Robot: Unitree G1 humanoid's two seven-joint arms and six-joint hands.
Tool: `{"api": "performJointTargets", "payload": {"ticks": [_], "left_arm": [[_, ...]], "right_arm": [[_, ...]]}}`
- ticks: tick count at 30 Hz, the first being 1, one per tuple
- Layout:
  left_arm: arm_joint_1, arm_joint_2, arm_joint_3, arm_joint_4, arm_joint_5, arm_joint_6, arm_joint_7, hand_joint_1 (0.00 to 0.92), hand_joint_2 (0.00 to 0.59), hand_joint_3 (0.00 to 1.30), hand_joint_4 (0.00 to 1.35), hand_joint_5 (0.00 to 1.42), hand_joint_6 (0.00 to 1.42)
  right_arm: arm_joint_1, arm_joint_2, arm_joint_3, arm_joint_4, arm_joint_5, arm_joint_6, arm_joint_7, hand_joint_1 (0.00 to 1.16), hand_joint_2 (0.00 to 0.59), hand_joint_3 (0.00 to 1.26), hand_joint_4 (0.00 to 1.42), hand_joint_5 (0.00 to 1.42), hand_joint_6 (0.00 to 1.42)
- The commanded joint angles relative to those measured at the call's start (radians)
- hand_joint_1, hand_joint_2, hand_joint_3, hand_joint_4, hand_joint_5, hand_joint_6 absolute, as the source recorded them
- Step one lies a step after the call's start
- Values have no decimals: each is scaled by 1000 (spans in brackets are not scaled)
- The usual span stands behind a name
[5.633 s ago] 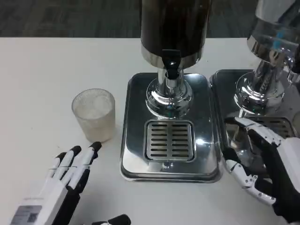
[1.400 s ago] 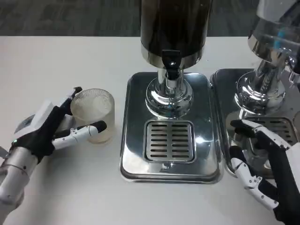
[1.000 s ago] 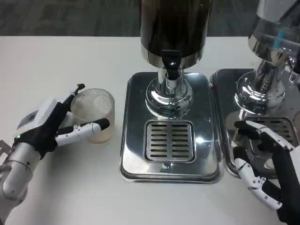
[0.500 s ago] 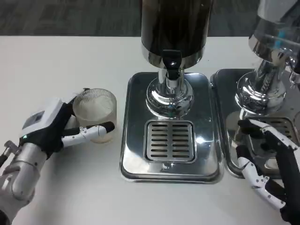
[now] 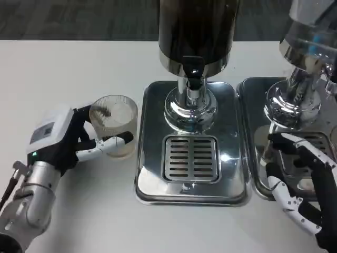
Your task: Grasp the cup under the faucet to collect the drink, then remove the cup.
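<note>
White table (image 5: 68, 68) seen from above, with a band of dark grey floor (image 5: 79, 18) along its far edge. Landmark: the dark-bodied drink dispenser (image 5: 196, 31), standing on a polished steel drip tray (image 5: 150, 174) with a slotted grate (image 5: 191, 157) at its near half; the black faucet (image 5: 192, 71) projects above the chrome pedestal, behind the grate. Left of the dispenser, the left hand (image 5: 66, 139) grips a ribbed, translucent cup (image 5: 114, 125), thumb across its near side and fingers around its far side. The cup is upright, just beside the tray's left edge and not under the faucet; whether it rests on the table or is raised cannot be told. Right of the dispenser stands a second, clear-bodied dispenser (image 5: 310, 37) on its own steel tray (image 5: 247, 105). The right hand (image 5: 303, 182) lies over the near part of that tray, fingers spread apart and lightly curved, holding nothing.
</note>
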Motion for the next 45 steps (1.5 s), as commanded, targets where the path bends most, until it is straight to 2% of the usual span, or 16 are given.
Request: {"api": "performJointTargets", "payload": {"ticks": [1,16,28,34,45], "left_arm": [[16,-3,-11,-11,17,-23,82,292,143,527,694,970,1291],[103,27,8,-55,20,-107,231,268,156,551,726,1000,1304],[183,60,27,-170,28,-216,258,260,158,560,741,1001,1311],[204,34,12,-252,46,-252,221,257,156,560,742,1001,1312],[160,-45,-23,-263,67,-230,142,243,154,560,742,1001,1312]], "right_arm": [[15,-1,-7,-9,2,-1,6,330,422,343,365,356,469],[-1,-3,-4,9,14,-14,14,337,422,339,366,356,469],[-11,4,1,24,15,-26,11,339,427,339,366,356,469],[-12,10,2,26,14,-29,9,339,428,339,366,356,469],[3,22,1,10,7,-29,0,339,428,339,368,356,469]]}}
